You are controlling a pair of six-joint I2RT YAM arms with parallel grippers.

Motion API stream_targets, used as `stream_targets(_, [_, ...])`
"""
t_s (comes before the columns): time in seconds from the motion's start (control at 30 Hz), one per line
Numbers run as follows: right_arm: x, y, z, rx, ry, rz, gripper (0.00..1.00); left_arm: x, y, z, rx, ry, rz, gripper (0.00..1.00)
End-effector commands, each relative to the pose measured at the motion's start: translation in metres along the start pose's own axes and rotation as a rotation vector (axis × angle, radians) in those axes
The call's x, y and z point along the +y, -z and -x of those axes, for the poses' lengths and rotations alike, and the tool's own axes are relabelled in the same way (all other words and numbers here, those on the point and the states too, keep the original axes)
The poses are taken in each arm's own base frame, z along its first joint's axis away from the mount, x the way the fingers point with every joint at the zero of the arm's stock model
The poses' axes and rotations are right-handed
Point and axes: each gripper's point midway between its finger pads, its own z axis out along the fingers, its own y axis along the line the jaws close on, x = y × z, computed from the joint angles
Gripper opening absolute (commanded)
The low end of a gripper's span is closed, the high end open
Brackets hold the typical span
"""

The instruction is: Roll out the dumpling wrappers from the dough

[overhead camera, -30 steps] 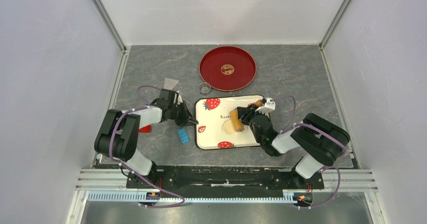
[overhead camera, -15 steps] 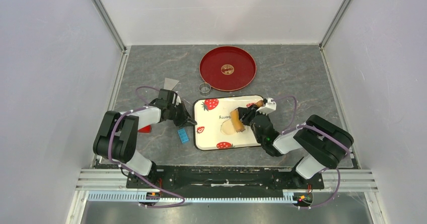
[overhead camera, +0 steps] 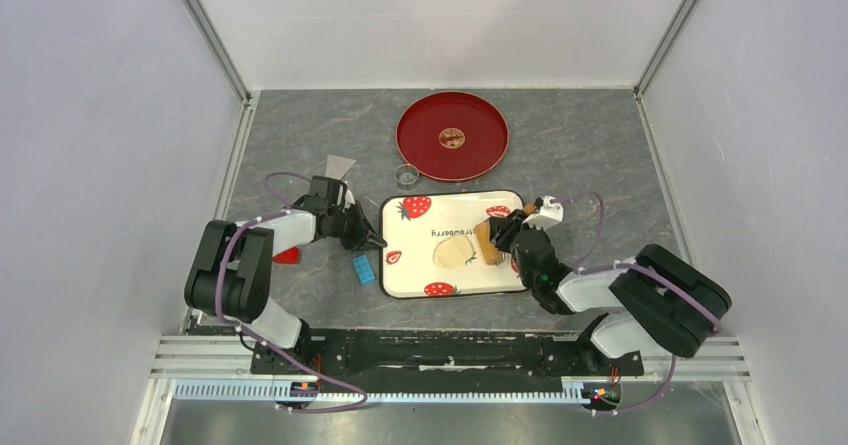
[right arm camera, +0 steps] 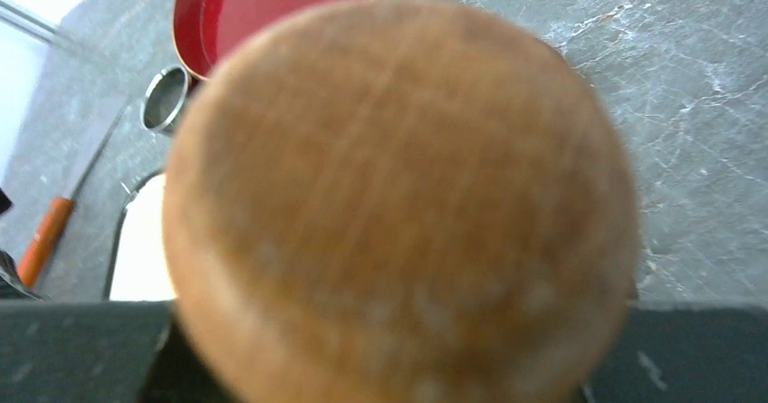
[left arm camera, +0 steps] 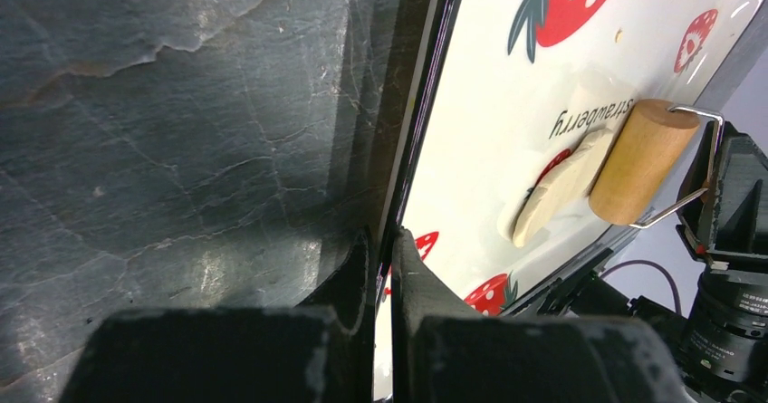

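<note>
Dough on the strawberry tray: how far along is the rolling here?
Done: the dough is pressed into a thick oval slab on the strawberry tray. In hand: the right gripper holds the wooden roller at the slab's edge; the left gripper clamps the tray's rim. Left: thinning it and cutting wrappers; the metal ring sits untouched near the red plate, which holds none.
</note>
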Motion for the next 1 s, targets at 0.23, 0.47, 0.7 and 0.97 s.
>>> stream_targets(0.23, [0.004, 0.019, 0.019, 0.156, 0.345, 0.006, 0.00, 0.029, -0.006, 0.011, -0.011, 0.015, 0.117, 0.02])
stream_targets(0.47, [-0.005, 0.008, 0.082, 0.081, 0.234, -0.017, 0.00, 0.030, -0.007, 0.007, -0.002, -0.004, 0.126, 0.02])
stream_targets(0.7, [-0.076, 0.006, 0.121, 0.026, 0.109, -0.150, 0.00, 0.024, -0.013, 0.004, 0.016, -0.052, 0.145, 0.02])
stream_targets(0.97, [-0.141, 0.012, 0.097, 0.089, -0.019, -0.260, 0.04, 0.017, -0.019, -0.004, 0.053, -0.099, 0.146, 0.03])
